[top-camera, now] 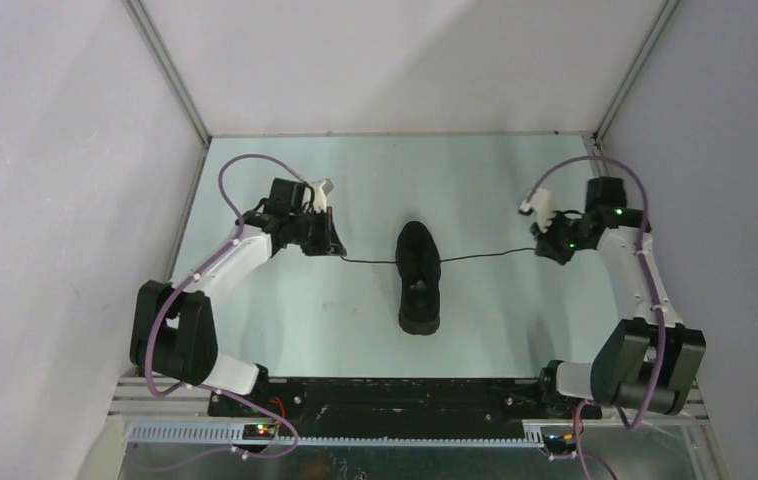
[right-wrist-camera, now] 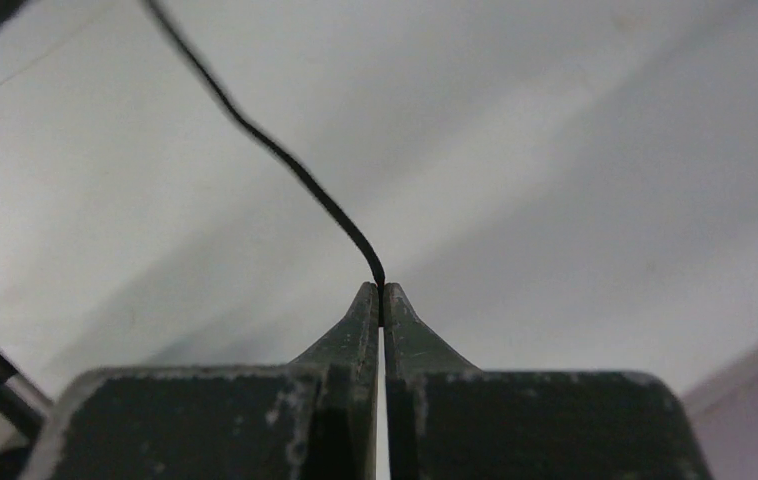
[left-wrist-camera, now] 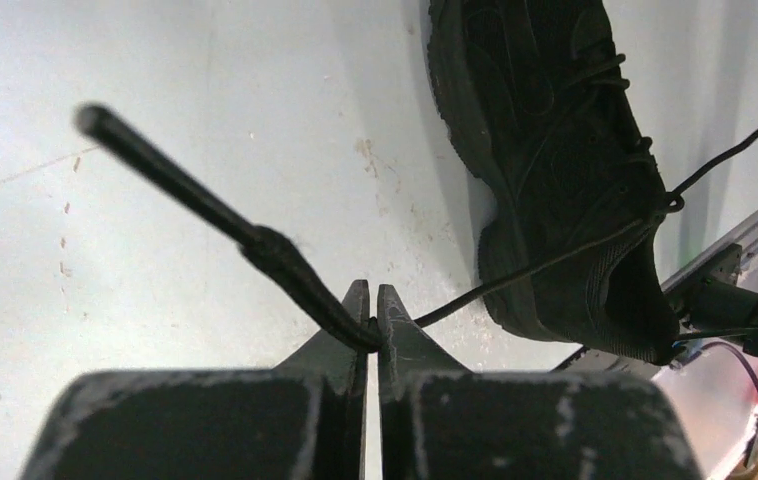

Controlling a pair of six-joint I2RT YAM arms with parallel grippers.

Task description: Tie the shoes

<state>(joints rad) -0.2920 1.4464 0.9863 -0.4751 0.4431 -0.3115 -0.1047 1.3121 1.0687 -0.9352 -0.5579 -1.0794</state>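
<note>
The black shoe [top-camera: 419,277] lies mid-table, lengthwise front to back; it also shows in the left wrist view [left-wrist-camera: 555,160]. A thin black lace runs out from each side of it. My left gripper [top-camera: 336,247] is left of the shoe, shut on the left lace [top-camera: 370,261], whose stiff tip [left-wrist-camera: 185,185] sticks out past the fingers. My right gripper [top-camera: 542,245] is right of the shoe, shut on the right lace [top-camera: 485,254], which rises from the fingertips in the right wrist view [right-wrist-camera: 285,165]. Both laces are stretched almost straight.
Grey walls close in the table on the left, right and back, with metal corner posts [top-camera: 170,70]. The arm bases and a black rail [top-camera: 385,395] sit along the near edge. Purple cables [top-camera: 245,165] loop over both arms.
</note>
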